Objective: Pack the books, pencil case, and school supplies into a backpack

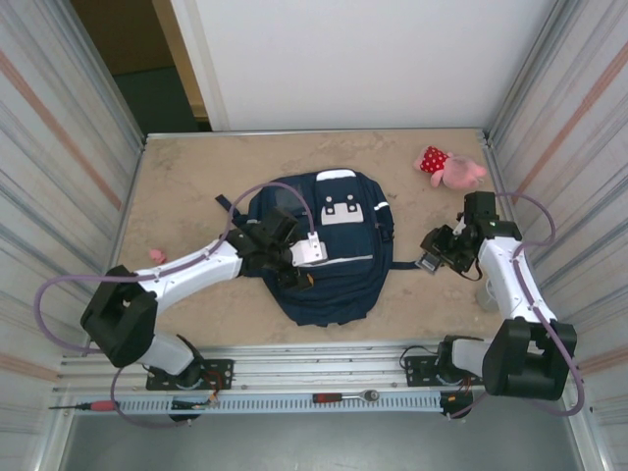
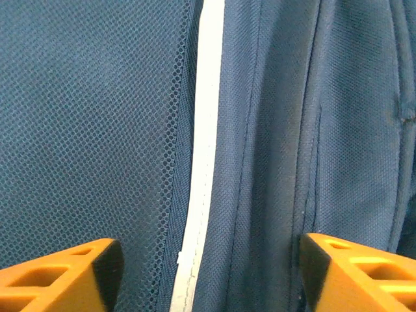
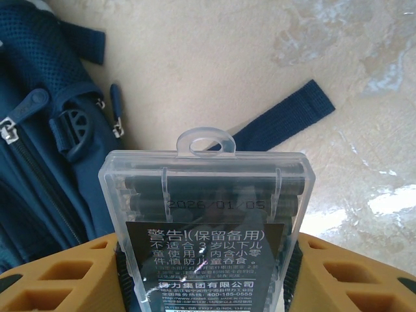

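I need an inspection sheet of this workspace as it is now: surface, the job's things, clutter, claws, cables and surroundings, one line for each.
Surface: beige marbled table, bare parts look clean.
Job's things: navy backpack lies flat mid-table; clear plastic pack with a black label is held just right of it.
Clutter: pink plush toy at the far right; small pink object by the left arm; screwdriver and ratchet on the front rail.
Claws: left claw open, close over the backpack fabric; right claw shut on the clear plastic pack.
Cables: purple cables loop along both arms.
Surroundings: corrugated metal walls at both sides; white wall behind.
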Robot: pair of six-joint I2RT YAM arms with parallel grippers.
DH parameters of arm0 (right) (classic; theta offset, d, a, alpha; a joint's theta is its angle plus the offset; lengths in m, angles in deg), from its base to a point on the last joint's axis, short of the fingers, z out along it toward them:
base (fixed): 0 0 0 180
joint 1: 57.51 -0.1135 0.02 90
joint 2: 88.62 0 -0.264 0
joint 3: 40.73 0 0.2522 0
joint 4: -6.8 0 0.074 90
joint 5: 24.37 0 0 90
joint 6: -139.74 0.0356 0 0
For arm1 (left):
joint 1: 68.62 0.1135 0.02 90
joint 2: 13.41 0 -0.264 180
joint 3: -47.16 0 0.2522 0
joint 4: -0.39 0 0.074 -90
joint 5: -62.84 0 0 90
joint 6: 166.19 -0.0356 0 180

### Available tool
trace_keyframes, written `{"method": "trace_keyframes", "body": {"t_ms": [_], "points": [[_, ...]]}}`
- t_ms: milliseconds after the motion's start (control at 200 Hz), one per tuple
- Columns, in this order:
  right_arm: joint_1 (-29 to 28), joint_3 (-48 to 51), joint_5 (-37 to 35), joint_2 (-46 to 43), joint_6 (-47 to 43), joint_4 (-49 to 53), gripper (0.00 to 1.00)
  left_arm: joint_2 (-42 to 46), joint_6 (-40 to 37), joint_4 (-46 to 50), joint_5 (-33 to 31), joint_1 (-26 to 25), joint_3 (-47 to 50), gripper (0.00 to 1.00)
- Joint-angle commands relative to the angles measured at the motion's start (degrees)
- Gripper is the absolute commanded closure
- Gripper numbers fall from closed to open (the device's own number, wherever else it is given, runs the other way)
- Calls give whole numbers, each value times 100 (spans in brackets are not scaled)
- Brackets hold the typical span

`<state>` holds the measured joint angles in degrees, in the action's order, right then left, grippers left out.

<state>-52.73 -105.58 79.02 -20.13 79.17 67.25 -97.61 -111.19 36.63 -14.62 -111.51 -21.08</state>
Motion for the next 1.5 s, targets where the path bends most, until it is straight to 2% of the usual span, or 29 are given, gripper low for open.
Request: {"method": "trace_keyframes", "body": {"t_ms": [0, 130, 251, 386, 571, 706, 731, 777, 802, 897, 962, 1067, 1192, 1363, 1493], "points": [[-75, -19, 85, -92, 50, -35, 55, -13, -45, -301, -262, 22, -230, 39], [-167, -34, 41, -93, 36, -44, 55, 125, 121, -424, -177, 47, -215, 60], [-276, -45, 6, -108, 73, -103, 55, 299, 395, -538, -9, 194, -188, 88], [-458, -92, -20, -74, 164, -187, 56, 617, 752, -629, 397, 481, -67, 100], [-786, -199, -90, 16, 240, -179, 56, 1037, 1125, -894, 1019, 880, 237, 100], [-957, -170, -85, 27, 297, -246, 57, 1077, 1041, -700, 1255, 907, 217, 100], [-983, -160, -59, 33, 314, -270, 56, 1056, 973, -628, 1323, 876, 197, 93], [-1015, -147, -22, 67, 343, -313, 56, 1000, 767, -538, 1255, 727, 166, 71], [-1031, -150, -13, 83, 352, -334, 57, 953, 608, -496, 1102, 591, 145, 62], [-1096, -188, 15, 163, 377, -388, 57, 580, 23, -337, 493, -7, -5, 39], [-1141, -199, 40, 196, 410, -431, 57, 222, -210, -252, 214, -311, -179, 31], [-1223, -199, 37, 232, 445, -469, 57, -310, -224, -374, -302, -582, -452, 25], [-1304, -215, 50, 252, 472, -492, 57, -697, -93, -769, -671, -632, -579, 24], [-1356, -202, 6, 212, 468, -504, 57, -701, 39, -847, -743, -630, -620, 47], [-1387, -156, -12, 165, 441, -460, 57, -263, 194, -935, -515, -630, -430, 49]]}}
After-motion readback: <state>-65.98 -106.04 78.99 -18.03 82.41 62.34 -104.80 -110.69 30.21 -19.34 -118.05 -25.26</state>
